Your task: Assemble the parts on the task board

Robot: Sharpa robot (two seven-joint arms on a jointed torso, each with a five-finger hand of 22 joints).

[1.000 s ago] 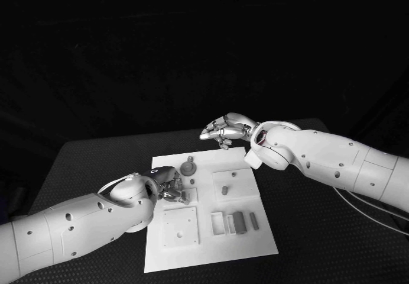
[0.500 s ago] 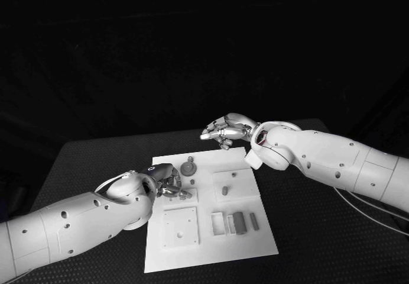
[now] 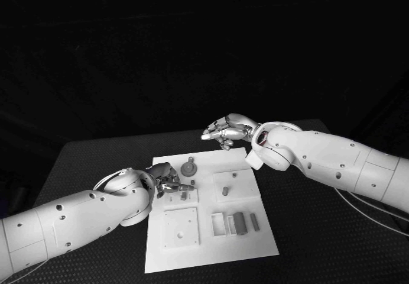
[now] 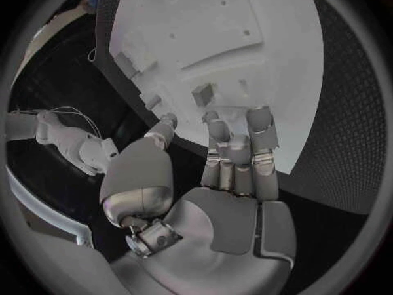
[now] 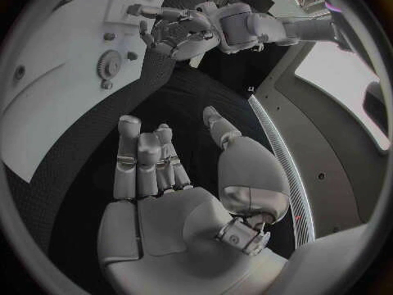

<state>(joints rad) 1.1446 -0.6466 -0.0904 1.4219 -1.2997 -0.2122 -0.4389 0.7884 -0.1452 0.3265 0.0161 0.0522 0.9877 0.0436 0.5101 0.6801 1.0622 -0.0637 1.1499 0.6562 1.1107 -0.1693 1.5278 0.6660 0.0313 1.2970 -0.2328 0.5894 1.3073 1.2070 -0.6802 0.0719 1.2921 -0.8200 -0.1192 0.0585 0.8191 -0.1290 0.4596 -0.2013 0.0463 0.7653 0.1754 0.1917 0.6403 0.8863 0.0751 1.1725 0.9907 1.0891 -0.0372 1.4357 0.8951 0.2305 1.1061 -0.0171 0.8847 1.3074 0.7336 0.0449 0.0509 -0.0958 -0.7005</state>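
Since the earlier frames the left hand (image 3: 164, 183) has edged inward and toward the far side, over the task board's (image 3: 256, 245) left edge, while the right hand has held its place. Nearest on the board lie a square plate (image 3: 181, 225) and some shallow open trays and cylinders lying flat. Farther on, the left hand hovers at a small block (image 4: 203, 96), its fingers (image 4: 261, 121) released and grasping nothing. Beyond it sits a gear-shaped part (image 3: 188, 169). Farthest, the right hand (image 3: 226, 130) hangs past the board's far edge above the black surface (image 3: 94, 160), its fingers (image 5: 135, 151) loosely curled, released, grasping nothing.
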